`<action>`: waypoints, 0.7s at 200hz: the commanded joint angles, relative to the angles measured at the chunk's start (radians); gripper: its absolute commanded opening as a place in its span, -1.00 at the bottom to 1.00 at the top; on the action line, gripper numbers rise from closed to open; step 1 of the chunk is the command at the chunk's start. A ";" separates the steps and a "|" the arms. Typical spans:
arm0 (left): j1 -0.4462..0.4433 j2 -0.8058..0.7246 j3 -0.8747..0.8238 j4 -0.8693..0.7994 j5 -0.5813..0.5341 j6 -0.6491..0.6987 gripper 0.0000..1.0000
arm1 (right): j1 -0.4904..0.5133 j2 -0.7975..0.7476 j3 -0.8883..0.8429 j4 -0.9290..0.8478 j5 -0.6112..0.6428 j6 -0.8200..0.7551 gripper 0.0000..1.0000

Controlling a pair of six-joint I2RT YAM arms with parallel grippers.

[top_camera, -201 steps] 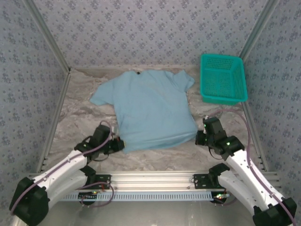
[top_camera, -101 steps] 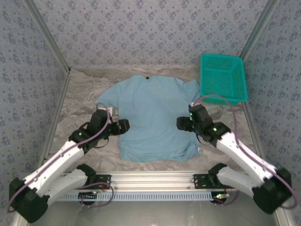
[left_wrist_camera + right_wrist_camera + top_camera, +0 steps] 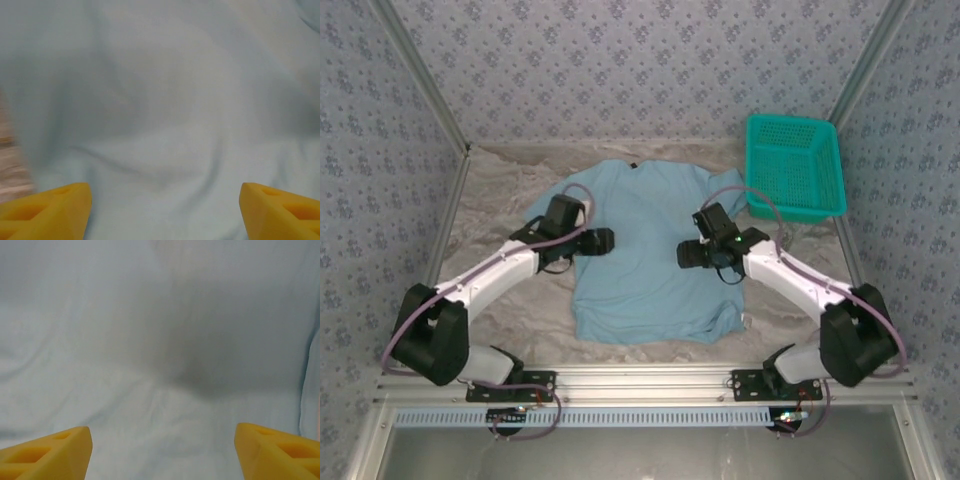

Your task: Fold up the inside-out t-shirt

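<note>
The inside-out t-shirt [image 3: 640,260] lies spread flat in the middle of the table, collar at the far end and hem toward the arms. My left gripper [image 3: 604,240] hangs over its left side, pointing inward, and is open. Below it the left wrist view has only smooth blue cloth [image 3: 165,110], with the left gripper [image 3: 165,212] wide and nothing between the yellow fingertips [image 3: 55,207]. My right gripper [image 3: 686,253] hangs over the shirt's right side, also open. The right wrist view gives the same: right gripper [image 3: 162,452] spread wide above faintly creased cloth [image 3: 165,365].
A teal mesh basket [image 3: 796,212] stands at the back right, just past the shirt's right sleeve. Patterned walls and metal posts close the table on three sides. Bare marbled table [image 3: 490,200] shows on the left and along the near edge below the hem.
Both grippers have let go of the hem corners, opened, and moved away from the near edge and inward over the shirt's middle. The shirt now lies straighter and slightly nearer the arms.
</note>
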 commanded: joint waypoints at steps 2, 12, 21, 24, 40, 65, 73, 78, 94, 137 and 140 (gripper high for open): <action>-0.231 -0.107 -0.090 0.037 0.129 0.290 0.54 | -0.038 -0.112 -0.052 -0.153 -0.072 0.017 0.55; -0.338 -0.128 -0.136 0.080 0.134 0.378 0.54 | -0.083 -0.151 -0.076 -0.131 -0.110 0.017 0.56; -0.416 -0.128 -0.152 0.101 0.120 0.432 0.53 | -0.133 -0.174 -0.090 -0.109 -0.156 0.017 0.56; -0.438 -0.124 -0.153 0.105 0.112 0.446 0.52 | -0.151 -0.180 -0.092 -0.102 -0.171 0.017 0.56; -0.525 -0.082 -0.148 0.131 0.086 0.523 0.44 | -0.215 -0.188 -0.088 -0.092 -0.223 0.005 0.56; -0.629 0.050 -0.110 0.141 0.032 0.645 0.31 | -0.252 -0.188 -0.065 -0.109 -0.226 -0.031 0.56; -0.641 0.100 -0.087 0.140 0.023 0.663 0.23 | -0.258 -0.191 -0.065 -0.110 -0.230 -0.036 0.56; -0.643 0.130 -0.070 0.138 0.017 0.669 0.19 | -0.262 -0.193 -0.067 -0.110 -0.233 -0.038 0.56; -0.644 0.212 -0.028 0.147 -0.009 0.684 0.05 | -0.266 -0.202 -0.079 -0.103 -0.244 -0.038 0.55; -0.642 0.304 0.020 0.201 -0.087 0.707 -0.27 | -0.269 -0.237 -0.126 -0.084 -0.269 -0.028 0.55; -0.642 0.309 0.023 0.201 -0.084 0.704 -0.31 | -0.269 -0.238 -0.128 -0.083 -0.268 -0.027 0.55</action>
